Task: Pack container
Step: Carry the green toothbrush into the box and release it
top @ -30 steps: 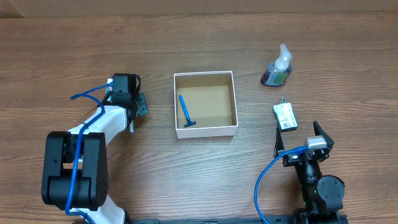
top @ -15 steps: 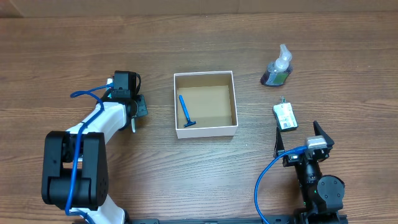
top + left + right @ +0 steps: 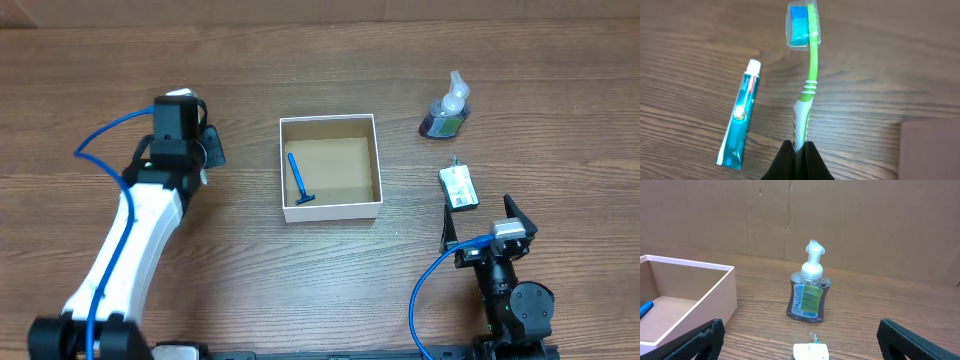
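- Overhead: the small square cardboard container (image 3: 330, 211), with white walls and a brown floor, sits at the middle of the brown wooden table (image 3: 300, 290). A blue plastic razor (image 3: 299, 178) lies inside it near the left wall.
- Overhead: the left gripper (image 3: 205, 150), black on a white arm, hangs just left of the container. From this view I cannot tell how its jaws stand.
- Overhead: a clear pump bottle of purple soap (image 3: 446, 110) stands to the right of the container. A small flat white-and-green packet (image 3: 458, 187) lies nearer the right gripper (image 3: 482, 222), whose jaws are spread wide with nothing between them.
- Left wrist: the black jaws are pinched on the white end of a green-and-white toothbrush (image 3: 811, 75), whose blue bristles sit under a clear cap. A teal toothpaste tube (image 3: 740, 125) lies on the table to its left.
- Right wrist: both fingers sit far apart at the lower corners. The container is at the left, the soap bottle at the centre and the packet's top edge at the bottom.
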`<action>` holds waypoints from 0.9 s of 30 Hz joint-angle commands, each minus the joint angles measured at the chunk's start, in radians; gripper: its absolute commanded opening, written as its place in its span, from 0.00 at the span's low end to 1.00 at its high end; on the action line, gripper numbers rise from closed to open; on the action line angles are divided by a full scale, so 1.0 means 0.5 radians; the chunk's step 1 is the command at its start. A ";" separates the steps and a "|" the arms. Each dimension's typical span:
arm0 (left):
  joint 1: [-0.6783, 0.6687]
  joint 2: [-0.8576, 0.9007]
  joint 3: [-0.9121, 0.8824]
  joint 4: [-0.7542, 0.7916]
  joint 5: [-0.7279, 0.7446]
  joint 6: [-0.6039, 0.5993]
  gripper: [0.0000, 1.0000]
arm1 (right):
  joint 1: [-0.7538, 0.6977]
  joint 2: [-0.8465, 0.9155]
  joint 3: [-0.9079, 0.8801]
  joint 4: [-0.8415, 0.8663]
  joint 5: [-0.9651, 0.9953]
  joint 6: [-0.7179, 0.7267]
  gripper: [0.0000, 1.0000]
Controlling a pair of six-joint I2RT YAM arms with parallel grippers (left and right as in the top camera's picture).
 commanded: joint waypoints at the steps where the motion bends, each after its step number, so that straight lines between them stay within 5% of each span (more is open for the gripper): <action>1: -0.085 -0.198 0.048 -0.019 0.101 -0.041 0.04 | -0.009 -0.021 -0.021 0.013 0.001 -0.012 1.00; 17: -0.908 -0.317 0.047 -0.027 0.063 -0.621 0.06 | -0.009 -0.021 -0.021 0.013 0.002 -0.012 1.00; 27: -1.025 0.051 0.047 -0.024 0.044 -0.859 0.08 | -0.009 -0.021 -0.021 0.013 0.002 -0.012 1.00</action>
